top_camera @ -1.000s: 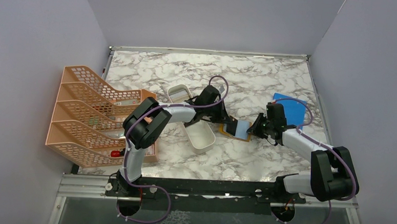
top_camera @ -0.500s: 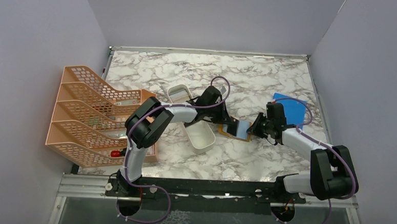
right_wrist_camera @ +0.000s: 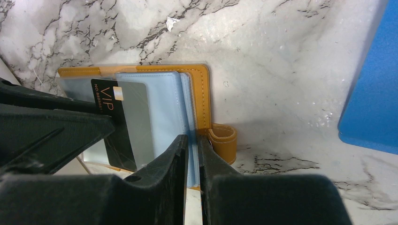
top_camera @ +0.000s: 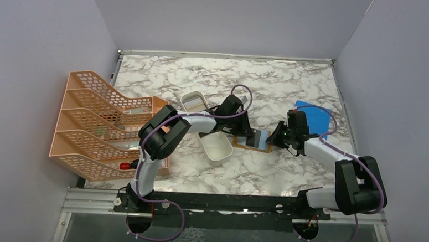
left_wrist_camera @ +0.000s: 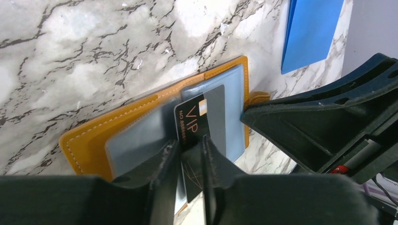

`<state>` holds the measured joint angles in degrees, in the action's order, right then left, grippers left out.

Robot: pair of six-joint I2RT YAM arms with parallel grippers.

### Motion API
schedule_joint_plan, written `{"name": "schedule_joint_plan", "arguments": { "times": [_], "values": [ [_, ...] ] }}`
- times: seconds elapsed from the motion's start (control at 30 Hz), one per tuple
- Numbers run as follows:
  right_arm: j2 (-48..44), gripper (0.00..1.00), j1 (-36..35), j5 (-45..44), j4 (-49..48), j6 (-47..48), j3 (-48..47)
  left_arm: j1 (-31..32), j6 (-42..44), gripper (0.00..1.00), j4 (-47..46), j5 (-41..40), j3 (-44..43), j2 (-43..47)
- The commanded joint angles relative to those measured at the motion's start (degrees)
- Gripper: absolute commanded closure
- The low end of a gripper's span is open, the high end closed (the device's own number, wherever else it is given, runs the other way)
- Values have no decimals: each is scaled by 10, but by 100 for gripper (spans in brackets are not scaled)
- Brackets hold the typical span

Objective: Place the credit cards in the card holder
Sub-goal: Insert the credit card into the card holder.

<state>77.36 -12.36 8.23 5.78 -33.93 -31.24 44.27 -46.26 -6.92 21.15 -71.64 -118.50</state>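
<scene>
The orange-tan card holder [top_camera: 254, 140] lies open on the marble table, its clear grey-blue pockets up; it also shows in the left wrist view [left_wrist_camera: 89, 136] and the right wrist view [right_wrist_camera: 202, 93]. My left gripper [top_camera: 245, 134] [left_wrist_camera: 190, 151] is opening around a black credit card [left_wrist_camera: 190, 119] marked VIP. The card's far end lies partly inside a clear pocket, as the right wrist view [right_wrist_camera: 107, 104] also shows. My right gripper [top_camera: 273, 139] [right_wrist_camera: 191, 146] is shut on the edge of the holder's pale blue pocket leaves, beside the snap strap [right_wrist_camera: 222, 140]. No other cards are in view.
A long white oblong tray [top_camera: 219, 150] lies just left of the holder, under my left arm. A peach mesh file rack [top_camera: 98, 126] stands at the far left. A bright blue flat sheet [top_camera: 315, 119] [right_wrist_camera: 371, 103] lies right of the holder.
My left gripper has moved down a little with the black card, and the card now covers more of the holder's pocket. My right gripper has barely moved.
</scene>
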Motion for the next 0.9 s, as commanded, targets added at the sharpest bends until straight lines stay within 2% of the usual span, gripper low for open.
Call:
{"name": "schedule_joint_plan", "arguments": {
  "times": [0.0, 0.2, 0.63, 0.87],
  "values": [
    [10, 82, -1, -10, 8, 4, 2, 3, 27, 69, 51, -37, -21, 2],
    [13, 82, -1, -11, 7, 6, 3, 4, 26, 59, 46, -44, -26, 9],
    [15, 82, -1, -9, 1, 8, 9, 7, 22, 58, 44, -46, -17, 24],
    [15, 82, -1, -8, 5, 3, 6, 24, -4, 58, 17, -18, -20, 15]
  ]
}}
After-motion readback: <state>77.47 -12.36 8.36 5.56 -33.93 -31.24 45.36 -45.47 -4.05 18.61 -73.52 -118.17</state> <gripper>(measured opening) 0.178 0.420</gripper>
